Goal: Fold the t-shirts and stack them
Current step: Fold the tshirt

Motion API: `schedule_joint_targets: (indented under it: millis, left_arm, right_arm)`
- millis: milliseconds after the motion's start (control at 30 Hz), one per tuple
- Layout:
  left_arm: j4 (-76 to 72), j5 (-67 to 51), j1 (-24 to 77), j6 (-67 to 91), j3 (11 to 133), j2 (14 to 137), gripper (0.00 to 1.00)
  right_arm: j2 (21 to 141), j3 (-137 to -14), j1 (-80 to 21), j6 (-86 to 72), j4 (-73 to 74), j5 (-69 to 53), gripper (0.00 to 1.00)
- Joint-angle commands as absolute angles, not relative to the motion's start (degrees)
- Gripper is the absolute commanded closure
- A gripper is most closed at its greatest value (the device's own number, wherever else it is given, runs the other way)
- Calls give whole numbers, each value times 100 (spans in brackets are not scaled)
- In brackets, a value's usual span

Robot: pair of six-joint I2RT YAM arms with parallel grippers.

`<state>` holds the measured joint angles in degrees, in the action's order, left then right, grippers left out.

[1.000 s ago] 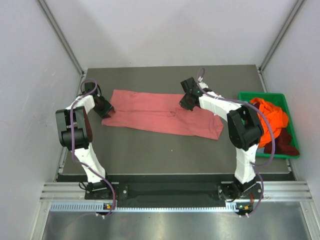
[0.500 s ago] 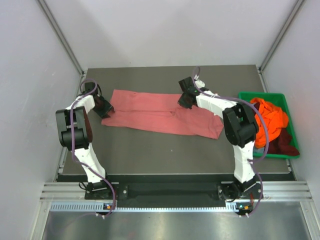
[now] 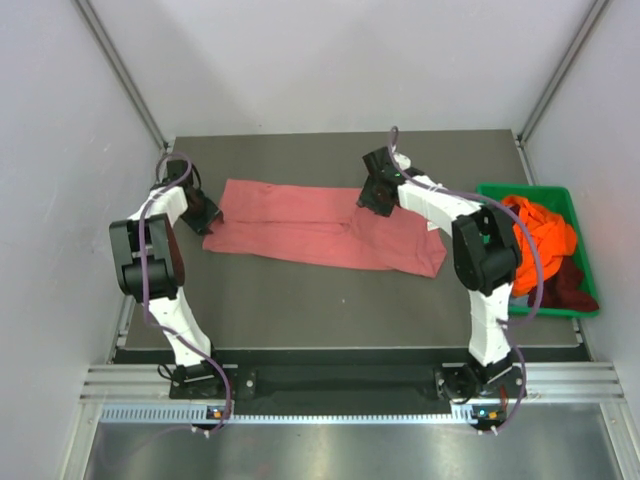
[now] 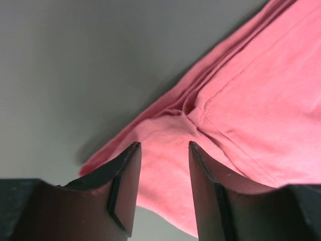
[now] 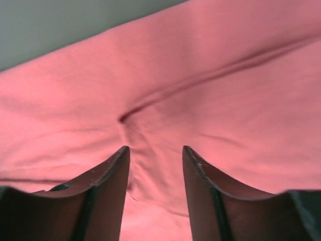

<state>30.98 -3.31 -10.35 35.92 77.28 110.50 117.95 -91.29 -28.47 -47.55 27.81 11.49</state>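
Tabletop [image 3: 330, 310] carries the salmon-pink t-shirt [image 3: 320, 228] as a long band, left tool [image 3: 205, 212] at its left end, right tool [image 3: 368, 200] at its far edge; left wrist: fingers [image 4: 125, 196] spread over a bunched corner; right wrist: fingers [image 5: 108, 191] spread astride a crease, perhaps touching.

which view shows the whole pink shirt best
The top external view: the pink shirt lies there end to end, a long folded band across the table. The left wrist view shows only one corner with seams; the right wrist view, only a creased patch.
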Motion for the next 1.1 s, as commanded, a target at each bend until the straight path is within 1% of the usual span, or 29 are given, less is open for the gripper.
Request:
schedule_joint_targets:
  millis: [0, 133, 267, 367, 400, 567, 633, 767, 967, 1033, 1067]
  left_arm:
    - [3488, 158, -1020, 3244, 8235, 10530, 51]
    - [3674, 255, -906, 3120, 8236, 10267, 51]
    - [3288, 79, -896, 3217, 7377, 9976, 51]
    - [3208, 62, -897, 3270, 7015, 9923, 52]
    - [3217, 79, -896, 3270, 6944, 9905, 51]
    - [3226, 351, -905, 3270, 6654, 9931, 50]
    - [3173, 369, -905, 3287, 6557, 9949, 49]
    - [3076, 430, -905, 3349, 6407, 10019, 49]
    - [3085, 562, -905, 3436, 6486, 10213, 50]
    - [3129, 598, -905, 3419, 6547, 10291, 53]
    - [3120, 615, -914, 3393, 6557, 10318, 53]
  right_arm:
    - [10831, -9037, -2532, -4124, 3872, 1309, 52]
    - [10126, -8141, -2207, -3385, 4218, 1292, 53]
    - [9459, -7087, -1987, -2638, 4193, 1090, 59]
    - [9124, -6550, -1846, -2172, 3842, 863, 62]
    - [9088, -6470, -1802, -1997, 3780, 670, 62]
    - [9061, -6145, -1530, -1662, 3666, 537, 60]
    - [9105, -6021, -1337, -1512, 3516, 221, 59]
    - [9211, -5784, -1178, -1336, 3217, -141, 62]
    - [9299, -5634, -1002, -1380, 3032, -62, 77]
    - [9273, -5590, -941, -1389, 2980, -88, 86]
    - [9272, -5564, -923, -1397, 2971, -79, 94]
